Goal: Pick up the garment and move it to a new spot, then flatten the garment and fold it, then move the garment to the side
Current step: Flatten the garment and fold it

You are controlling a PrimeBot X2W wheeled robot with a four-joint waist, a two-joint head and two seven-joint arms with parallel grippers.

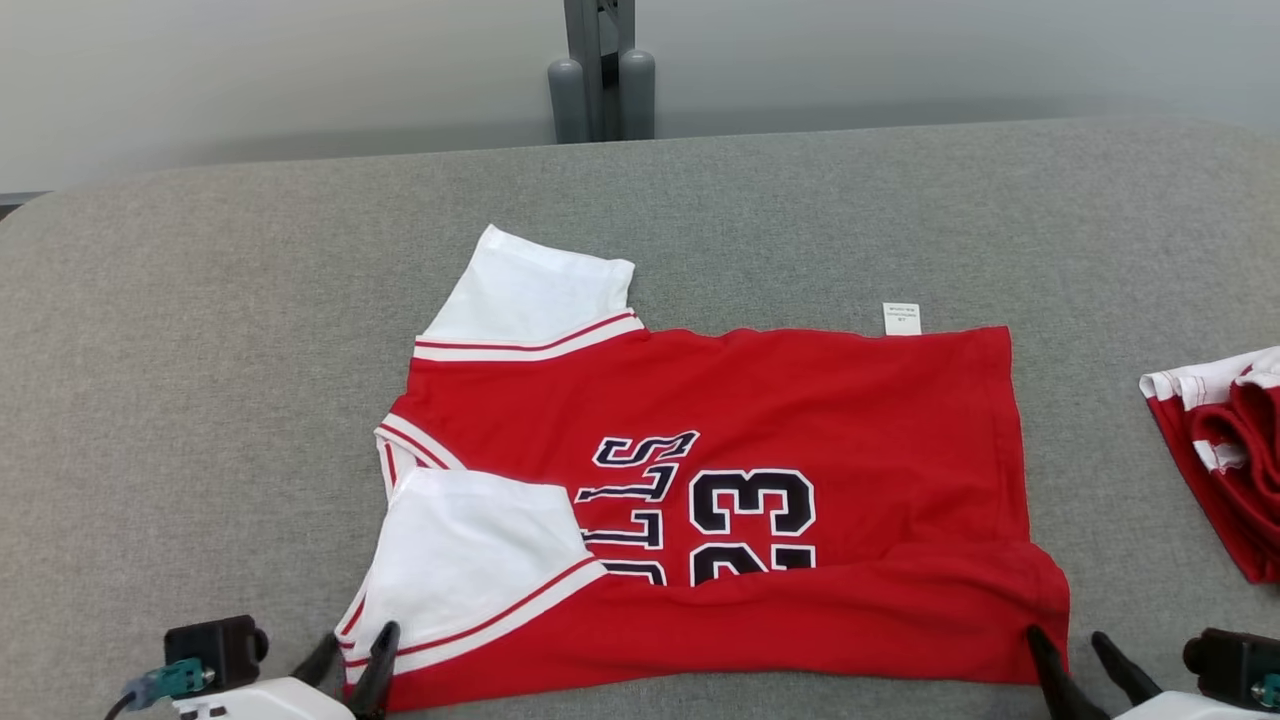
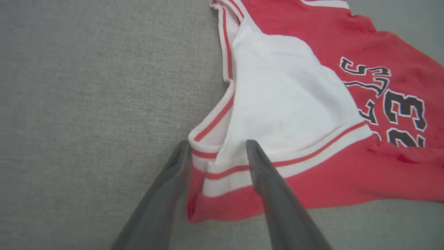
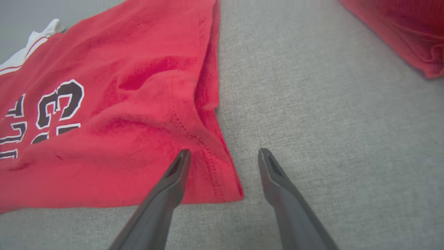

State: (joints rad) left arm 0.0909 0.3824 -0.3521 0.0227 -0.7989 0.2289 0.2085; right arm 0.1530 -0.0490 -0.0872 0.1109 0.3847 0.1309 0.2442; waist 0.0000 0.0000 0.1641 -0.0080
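Jaws parted on both; left gripper [image 2: 218, 144] straddles sleeve corner of garment [image 1: 850, 420] on desk [image 1: 200, 350]; right gripper [image 3: 224, 152] wide, over hem corner.

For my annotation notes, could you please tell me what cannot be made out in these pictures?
Jersey lettering, head view: lower part hidden under its folded-over near edge and white sleeve.
Care label, head view: print too small to read.
Second red garment, head view: cut off by the right edge.
Left pincer, left wrist view: both fingers blurred.
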